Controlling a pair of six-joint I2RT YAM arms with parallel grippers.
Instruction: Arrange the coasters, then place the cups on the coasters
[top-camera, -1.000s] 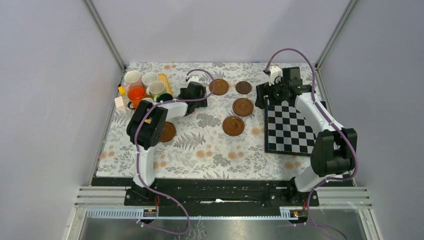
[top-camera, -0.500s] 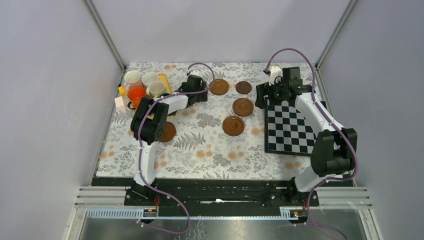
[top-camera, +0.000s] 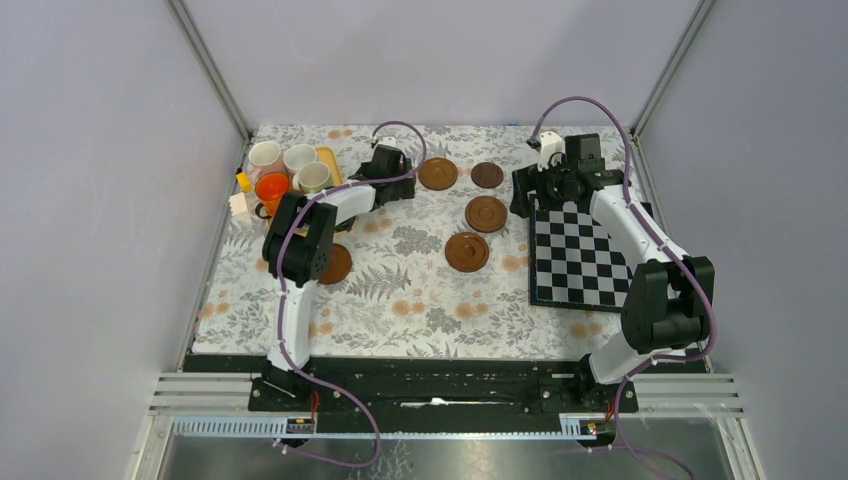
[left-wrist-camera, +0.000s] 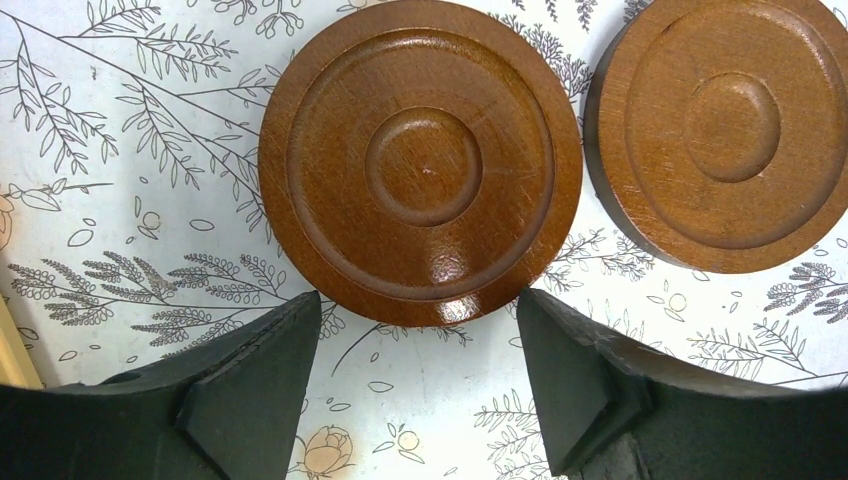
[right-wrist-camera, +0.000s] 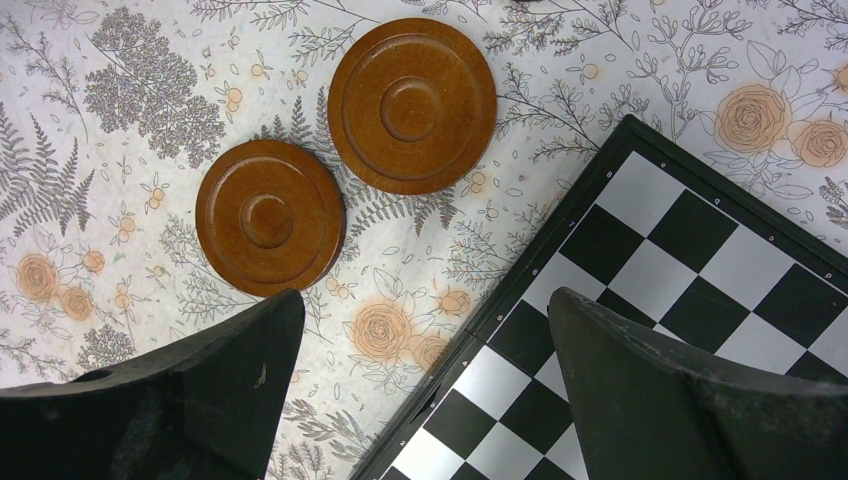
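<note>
Seen from above, the left arm (top-camera: 300, 240) hides part of the near-left coaster (top-camera: 340, 268). At the left wrist, the right-hand coaster (left-wrist-camera: 730, 130) runs past the picture's edge.

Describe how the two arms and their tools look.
The left arm and right arm have white links, bulky black joints and a mauve cable looping along each. The left tool and right tool end in two matte black wedge-shaped fingers.

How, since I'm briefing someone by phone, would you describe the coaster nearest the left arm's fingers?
Find the cluster of mugs in the far left corner of the floral tablecloth. Going right along the far edge, at the left arm's open fingers, the first coaster is it. It is slightly darker than the coaster just to its right.
</note>
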